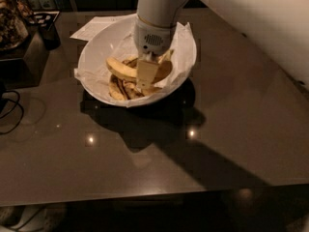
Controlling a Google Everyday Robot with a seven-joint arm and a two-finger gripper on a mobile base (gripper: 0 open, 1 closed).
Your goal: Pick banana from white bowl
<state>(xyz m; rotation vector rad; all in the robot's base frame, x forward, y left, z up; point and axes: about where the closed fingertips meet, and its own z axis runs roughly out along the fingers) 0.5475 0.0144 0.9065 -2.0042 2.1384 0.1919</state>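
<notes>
Jaws: you can't tell if they're open or closed. Your gripper (146,74) is down inside the white bowl (96,47), right at the banana (120,69), which lies across the bowl's middle above smaller banana pieces (120,88).

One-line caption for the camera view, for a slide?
Gripper inside the white bowl, at the banana; bowl sits on a dark table.

No text, label or number was readable on anything. The gripper (146,74) was down inside the bowl (99,47), at the banana (120,69) lying in it.
</notes>
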